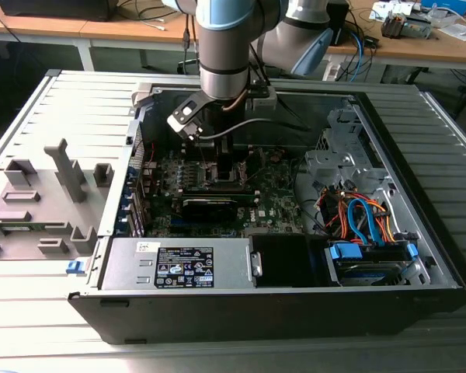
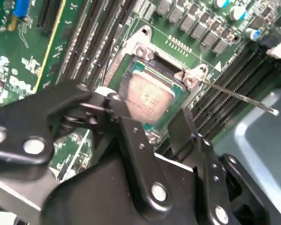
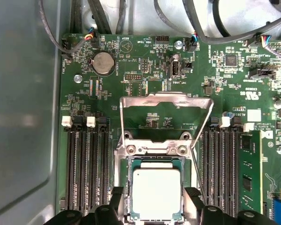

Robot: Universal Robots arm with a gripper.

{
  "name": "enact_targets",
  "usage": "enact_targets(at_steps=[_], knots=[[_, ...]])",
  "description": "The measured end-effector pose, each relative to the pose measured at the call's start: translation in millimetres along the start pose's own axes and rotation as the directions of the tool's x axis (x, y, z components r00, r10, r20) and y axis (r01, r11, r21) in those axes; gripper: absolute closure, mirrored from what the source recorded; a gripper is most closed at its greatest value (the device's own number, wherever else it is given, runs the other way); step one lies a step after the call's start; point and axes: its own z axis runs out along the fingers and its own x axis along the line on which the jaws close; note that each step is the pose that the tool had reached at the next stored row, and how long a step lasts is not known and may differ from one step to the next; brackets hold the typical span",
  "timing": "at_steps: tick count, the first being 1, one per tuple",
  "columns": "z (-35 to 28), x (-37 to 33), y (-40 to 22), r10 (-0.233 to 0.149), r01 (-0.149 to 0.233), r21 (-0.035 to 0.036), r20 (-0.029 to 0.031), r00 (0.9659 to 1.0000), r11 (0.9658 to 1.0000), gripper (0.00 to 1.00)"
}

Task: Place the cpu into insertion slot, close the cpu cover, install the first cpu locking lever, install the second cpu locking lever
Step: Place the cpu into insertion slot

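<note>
The cpu [image 3: 157, 190], a small silvery square chip, lies flat in the insertion slot [image 3: 127, 187] on the green board; in the second wrist view the cpu [image 2: 147, 96] sits inside the same silver surround. My gripper [image 3: 154, 202] is open just above it, one black finger [image 3: 116, 201] on each side of the chip. The cpu cover [image 3: 166, 99] stands swung up and open behind the socket. A thin wire lever [image 2: 239, 96] juts out free from the socket's corner. In the exterior view my gripper [image 1: 221, 167] reaches down into the computer case over the board's middle.
Rows of black memory slots [image 3: 86, 164] flank the socket, with one green module [image 3: 249, 173] installed. A power supply [image 1: 179, 264] fills the case front, with cables and a drive cage [image 1: 365, 217] at the exterior view's right. A grey fixture tray [image 1: 39, 202] lies outside at the left.
</note>
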Motion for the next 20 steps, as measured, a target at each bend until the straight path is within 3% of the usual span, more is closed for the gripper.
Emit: enact_targets(at_steps=[3, 4, 6, 7, 9, 11, 20], knots=[[-0.2, -1.4, -0.4, 0.001, -0.001, -0.0005, -0.0286, 0.9996, 1.0, 0.59], [-0.1, -3.0, -0.6, 0.001, -0.001, -0.0004, -0.0328, 0.9995, 1.0, 0.59], [0.1, -6.9, -0.8, 0.002, -0.002, -0.0006, -0.0406, 0.9992, 1.0, 0.71], [0.2, -8.8, -1.0, 0.002, -0.002, -0.0007, -0.0487, 0.9988, 1.0, 0.77], [0.5, -9.7, -1.0, 0.002, -0.002, -0.0008, -0.0561, 0.9984, 1.0, 0.89], [2.3, -10.1, -1.1, 0.002, -0.002, -0.0005, -0.0593, 0.9982, 1.0, 0.89], [8.0, -10.3, -1.0, 0.002, -0.002, 0.0041, -0.0586, 0.9983, 1.0, 0.89]])
